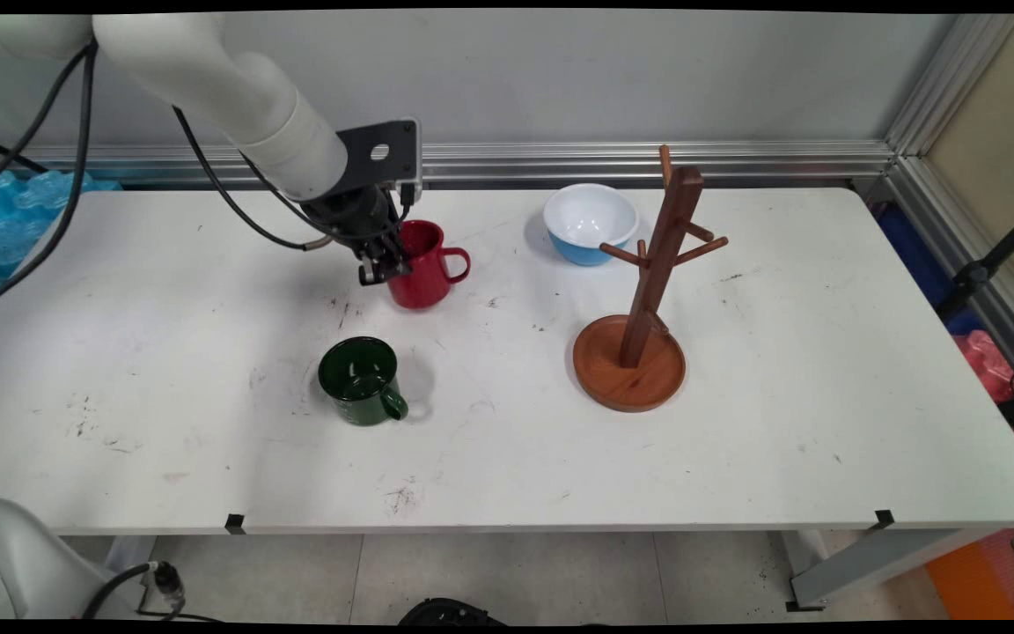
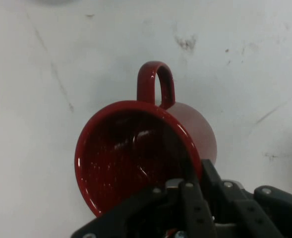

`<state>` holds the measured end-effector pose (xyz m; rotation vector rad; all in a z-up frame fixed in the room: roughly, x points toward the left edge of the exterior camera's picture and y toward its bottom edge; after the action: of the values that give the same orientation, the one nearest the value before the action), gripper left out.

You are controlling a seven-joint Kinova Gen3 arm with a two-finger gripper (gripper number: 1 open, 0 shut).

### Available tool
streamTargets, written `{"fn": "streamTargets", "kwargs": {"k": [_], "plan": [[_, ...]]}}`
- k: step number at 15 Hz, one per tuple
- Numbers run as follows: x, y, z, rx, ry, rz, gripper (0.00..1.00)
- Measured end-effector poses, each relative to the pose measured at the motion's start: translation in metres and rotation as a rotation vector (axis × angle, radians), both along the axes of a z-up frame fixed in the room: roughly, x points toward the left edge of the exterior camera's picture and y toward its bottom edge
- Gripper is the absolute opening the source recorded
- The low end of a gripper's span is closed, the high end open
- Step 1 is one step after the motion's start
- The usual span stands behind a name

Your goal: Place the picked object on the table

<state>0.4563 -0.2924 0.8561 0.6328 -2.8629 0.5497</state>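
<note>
— Where's the arm just now?

— Down at the red mug [image 1: 420,264], toward the back of the white surface [image 1: 780,423], left of middle; the end effector [image 1: 381,264] sits at the mug's left rim, and from the hand's own camera one finger [image 2: 193,208] goes down inside the mug [image 2: 136,158] while the other lies outside the wall, the rim between them; I'd say it is clamped on that rim, grasping the mug.

— Is the mug standing up?

— Looks upright or close to it from where I stand; whether its base is touching the surface I cannot tell; its handle [image 1: 457,263] points right, away from the end effector; in the hand camera the handle [image 2: 156,84] sticks up at the far side of the rim.

— What else is about?

— A dark green mug [image 1: 359,380] nearer the front edge, below the red one and apart from it, upright, its handle turned to the front right; a bowl [image 1: 591,223], blue outside and white inside, toward the back, right of the red mug; a wooden mug tree [image 1: 648,291] on a round base just in front of the bowl, upright, its pegs bare; black cables [image 1: 234,207] hang from the arm.
</note>
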Motion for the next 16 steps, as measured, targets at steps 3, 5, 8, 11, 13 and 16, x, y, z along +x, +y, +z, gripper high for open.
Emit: {"fn": "streamTargets", "kwargs": {"k": [3,5,8,11,13,16], "plan": [[-0.002,0.004,-0.008,0.003,-0.012,-0.012,0.0],[-0.003,0.006,-0.012,0.005,-0.015,-0.017,0.0],[-0.006,0.009,-0.018,0.01,-0.014,-0.029,0.0],[-0.008,0.01,-0.021,0.01,-0.01,-0.038,1.0],[-0.01,0.011,-0.023,0.012,-0.007,-0.042,1.0],[-0.012,0.012,-0.026,0.014,-0.002,-0.05,1.0]]}}
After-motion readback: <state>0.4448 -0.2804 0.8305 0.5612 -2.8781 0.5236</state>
